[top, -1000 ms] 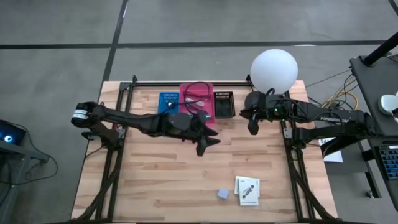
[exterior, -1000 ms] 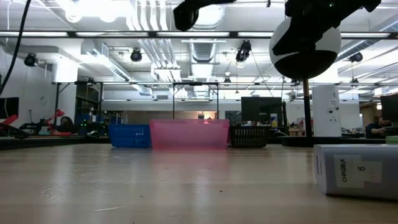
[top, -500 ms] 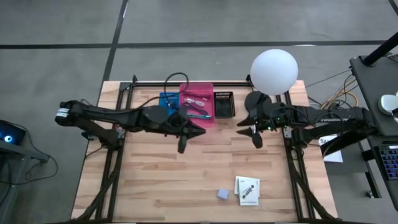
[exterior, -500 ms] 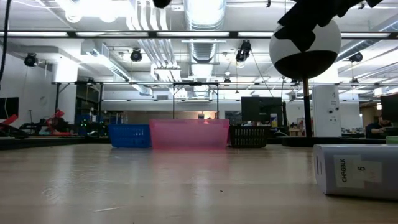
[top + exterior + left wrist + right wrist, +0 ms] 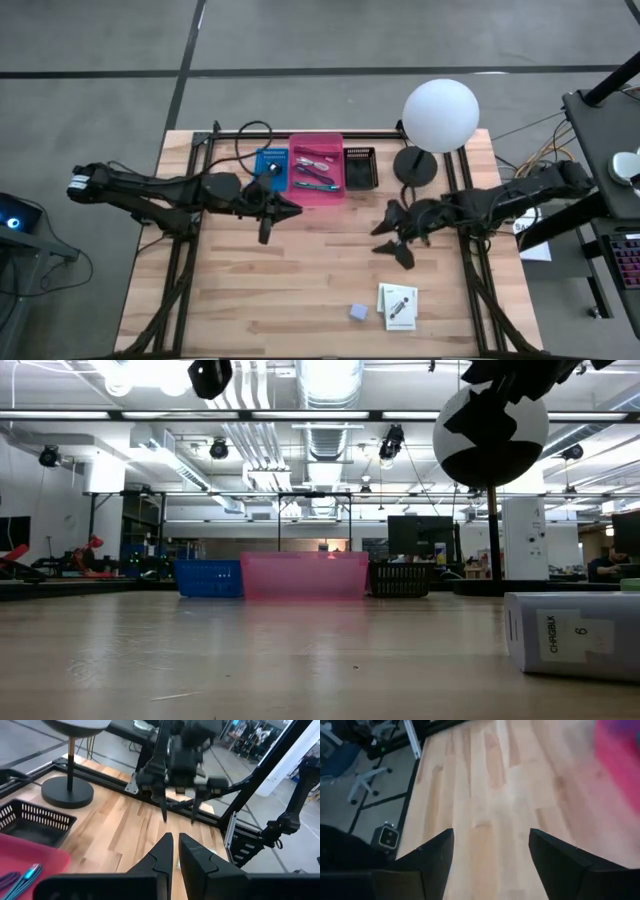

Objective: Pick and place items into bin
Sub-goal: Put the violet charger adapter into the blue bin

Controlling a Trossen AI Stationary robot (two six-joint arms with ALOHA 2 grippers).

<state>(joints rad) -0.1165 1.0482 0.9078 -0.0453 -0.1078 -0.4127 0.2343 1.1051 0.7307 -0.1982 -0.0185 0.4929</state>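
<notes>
The pink bin (image 5: 317,180) stands at the table's far middle with bundled teal, purple and white cables inside. A grey-blue cube (image 5: 358,312) and a white card with a black mark (image 5: 398,305) lie near the front edge. My left gripper (image 5: 297,209) hovers just near-left of the bin, shut and with nothing in it (image 5: 173,854). My right gripper (image 5: 391,242) hangs open above the bare wood right of centre, its fingers wide apart (image 5: 490,850).
A small blue basket (image 5: 270,165) and a black basket (image 5: 360,168) flank the bin. The white globe lamp (image 5: 440,115) stands at the far right on a round black base (image 5: 413,165). Bare wood lies between the grippers and the front edge.
My left gripper has drawn back from the middle of the table toward the left edge, past the bin's near side. My right gripper has come from beside the lamp base toward the near edge and the table's middle, and has opened wide.
</notes>
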